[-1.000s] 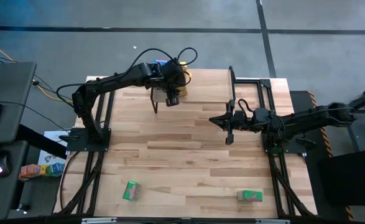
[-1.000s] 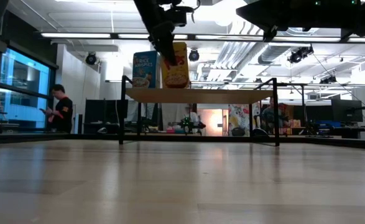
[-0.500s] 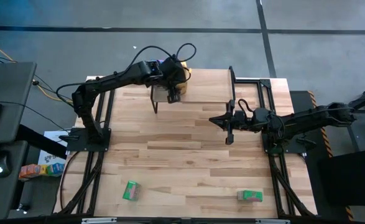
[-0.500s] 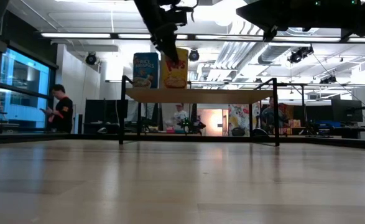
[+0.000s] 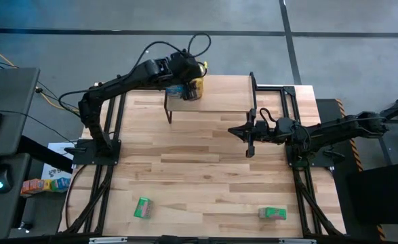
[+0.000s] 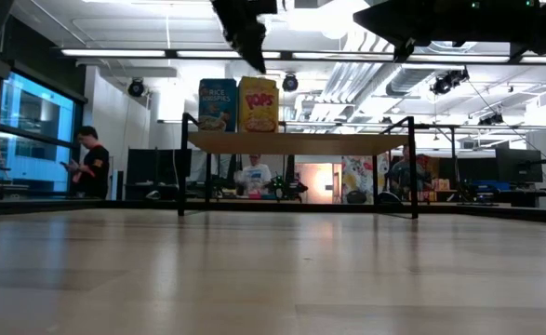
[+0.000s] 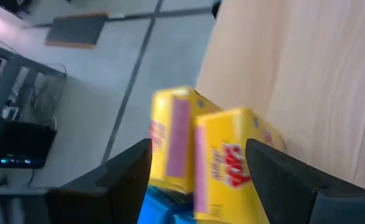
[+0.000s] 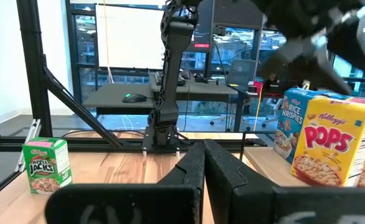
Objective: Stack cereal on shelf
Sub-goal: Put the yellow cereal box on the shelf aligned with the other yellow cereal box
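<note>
The shelf (image 6: 296,142) stands at the table's far edge. On its left end a blue cereal box (image 6: 217,104) and a yellow cereal box (image 6: 259,104) stand upright on their bases, side by side. My left gripper (image 6: 252,58) hangs open just above the yellow box (image 7: 232,162), clear of it. The blurred left wrist view shows a second yellow top (image 7: 170,143) beside it. Two green cereal boxes (image 5: 143,208) (image 5: 272,213) lie near the table's near edge. My right gripper (image 5: 247,132) waits shut over the table's right middle.
The shelf top (image 5: 219,102) is bare to the right of the boxes. Black frame posts (image 5: 253,81) stand by the right arm. More small boxes (image 5: 46,184) lie off the table to the left. A person (image 6: 91,160) stands in the room behind.
My left gripper has opened and let go of the yellow box, then risen and tipped up above the shelf. The box, tilted in the hold a second ago, now stands upright on the shelf next to the blue box.
</note>
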Controlling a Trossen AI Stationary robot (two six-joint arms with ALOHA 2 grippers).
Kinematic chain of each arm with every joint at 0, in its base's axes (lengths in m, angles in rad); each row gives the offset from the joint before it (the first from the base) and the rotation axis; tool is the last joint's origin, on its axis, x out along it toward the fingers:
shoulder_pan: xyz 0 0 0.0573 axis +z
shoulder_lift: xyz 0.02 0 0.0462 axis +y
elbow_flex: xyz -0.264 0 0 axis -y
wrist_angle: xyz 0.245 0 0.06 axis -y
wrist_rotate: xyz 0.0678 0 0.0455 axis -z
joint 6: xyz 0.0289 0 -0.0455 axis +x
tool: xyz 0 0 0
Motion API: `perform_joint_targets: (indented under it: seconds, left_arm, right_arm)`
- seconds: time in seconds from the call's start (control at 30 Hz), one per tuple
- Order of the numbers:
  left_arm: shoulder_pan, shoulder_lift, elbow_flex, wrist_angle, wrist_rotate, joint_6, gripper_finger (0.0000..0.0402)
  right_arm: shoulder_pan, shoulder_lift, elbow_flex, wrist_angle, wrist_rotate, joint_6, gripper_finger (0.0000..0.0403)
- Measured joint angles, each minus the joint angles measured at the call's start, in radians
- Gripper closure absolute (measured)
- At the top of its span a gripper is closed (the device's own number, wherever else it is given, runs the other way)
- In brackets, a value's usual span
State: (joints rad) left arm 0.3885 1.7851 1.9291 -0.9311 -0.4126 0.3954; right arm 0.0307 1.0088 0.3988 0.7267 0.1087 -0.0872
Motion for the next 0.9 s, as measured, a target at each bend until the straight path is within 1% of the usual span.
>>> perform_joint_targets:
  seconds: [0.13,0.2,0.3,0.37,0.43,0.47,0.53,0.6,0.7,0.73,0.8,0.9]
  left_arm:
    - [-0.012,0.0,0.076,-0.008,0.0,-0.022,0.0153]
    - [-0.021,-0.002,0.096,-0.01,0.003,-0.068,0.0153]
    - [-0.033,-0.016,0.098,-0.043,0.047,-0.151,0.0159]
    - [-0.048,-0.022,0.099,-0.079,0.096,-0.216,0.017]
    - [-0.062,-0.03,0.082,-0.122,0.138,-0.263,0.0192]
    - [-0.076,-0.038,0.059,-0.112,0.138,-0.275,0.0208]
    - [-0.105,-0.062,-0.014,-0.059,0.124,-0.29,0.0247]
    - [-0.134,-0.1,-0.116,0.022,0.098,-0.298,0.0294]
    - [-0.167,-0.173,-0.316,0.233,0.057,-0.306,0.0372]
    - [-0.174,-0.202,-0.392,0.305,0.042,-0.313,0.0386]
    - [-0.184,-0.254,-0.538,0.474,-0.01,-0.336,0.039]
    - [-0.195,-0.313,-0.746,0.729,-0.15,-0.374,0.0393]
  right_arm:
    - [0.0,0.0,0.0,0.0,0.003,0.0,0.0402]
    - [0.0,0.0,0.0,-0.001,0.003,0.0,0.0402]
    - [0.0,0.0,0.0,-0.008,0.003,0.0,0.0402]
    - [0.0,0.0,0.0,-0.015,0.002,0.0,0.0402]
    - [0.0,0.0,0.0,-0.022,0.002,0.0,0.0402]
    - [0.0,0.0,0.0,-0.026,0.002,0.0,0.0402]
    - [0.0,0.0,0.0,-0.031,0.002,0.0,0.0402]
    - [0.0,0.0,0.0,-0.031,0.002,0.001,0.0402]
    - [0.0,0.0,0.0,-0.035,0.002,0.019,0.0402]
    - [0.0,0.0,0.0,-0.036,0.002,0.024,0.0402]
    - [0.0,0.0,0.0,-0.038,0.002,0.026,0.0402]
    - [0.0,0.0,0.0,-0.037,0.002,0.024,0.0402]
